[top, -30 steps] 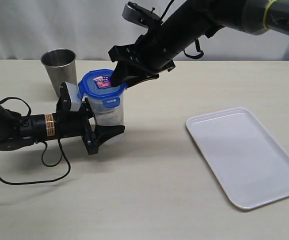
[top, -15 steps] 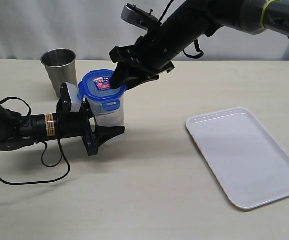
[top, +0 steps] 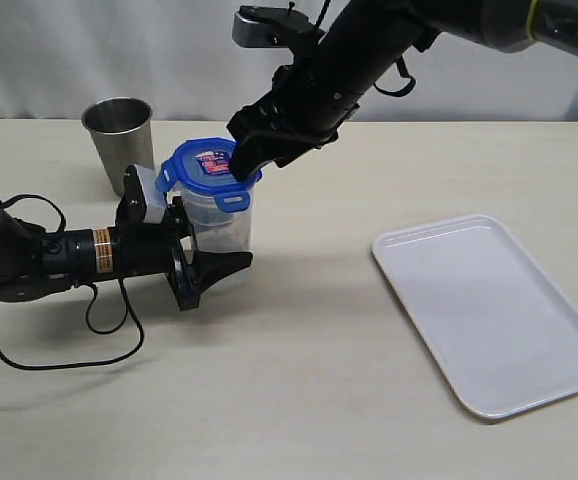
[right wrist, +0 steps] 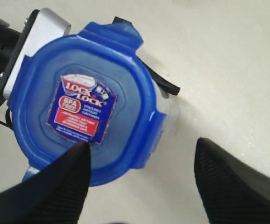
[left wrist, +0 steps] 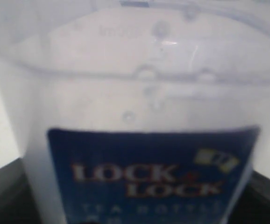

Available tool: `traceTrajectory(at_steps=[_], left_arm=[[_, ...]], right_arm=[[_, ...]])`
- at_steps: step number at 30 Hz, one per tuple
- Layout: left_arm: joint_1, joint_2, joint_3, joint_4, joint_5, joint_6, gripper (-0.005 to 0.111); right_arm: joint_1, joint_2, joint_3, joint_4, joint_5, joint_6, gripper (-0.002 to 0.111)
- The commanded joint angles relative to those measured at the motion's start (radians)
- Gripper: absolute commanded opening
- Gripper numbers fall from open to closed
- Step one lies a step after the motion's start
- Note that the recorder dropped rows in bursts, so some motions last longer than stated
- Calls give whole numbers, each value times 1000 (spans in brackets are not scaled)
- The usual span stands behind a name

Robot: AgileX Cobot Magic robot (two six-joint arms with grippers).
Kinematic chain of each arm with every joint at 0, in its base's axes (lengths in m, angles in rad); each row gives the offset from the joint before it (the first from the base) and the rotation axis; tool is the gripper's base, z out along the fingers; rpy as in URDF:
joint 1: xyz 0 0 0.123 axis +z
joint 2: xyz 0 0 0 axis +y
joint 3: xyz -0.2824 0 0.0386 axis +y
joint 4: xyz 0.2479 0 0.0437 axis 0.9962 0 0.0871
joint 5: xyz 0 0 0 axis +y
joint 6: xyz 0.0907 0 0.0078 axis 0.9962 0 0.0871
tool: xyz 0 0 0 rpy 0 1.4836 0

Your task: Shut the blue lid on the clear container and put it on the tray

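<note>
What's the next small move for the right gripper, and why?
Probably lower the right gripper and press the front flap down. The blue lid already sits on the clear container, the left gripper braces it from the side, and the right gripper is open over the lid. The flap looks unlatched.

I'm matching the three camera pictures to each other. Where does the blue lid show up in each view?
Exterior view: left of centre, the blue lid sits atop the clear container.
Left wrist view: not clearly in it; the container's labelled wall fills the picture.
Right wrist view: left half of the picture, seen from above.
Shared landmark: the clear container, in all three views.
</note>
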Motion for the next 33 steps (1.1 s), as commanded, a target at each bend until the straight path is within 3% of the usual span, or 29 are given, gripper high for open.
traceTrajectory(at_steps=[1,7,11,19,22,33], left_arm=[[-7,-13,-3,-15,-19,-11,0],[-7,-13,-3,-15,-19,-11,0],[-7,-13,-3,-15,-19,-11,0],[-7,-13,-3,-13,-19,-9,0],[-7,-13,-3,-13,-19,-9,0],[-7,-13,-3,-13,-19,-9,0]], right_arm=[[0,-64,3,-46,-43,-28,61],[14,-130,3,-1,-16,-257,61],[84,-144,3,-84,31,-409,51],[275,-144,68,-456,-70,-386,46],[312,-144,138,-605,-153,-346,36],[316,-144,325,-681,-338,-353,34]])
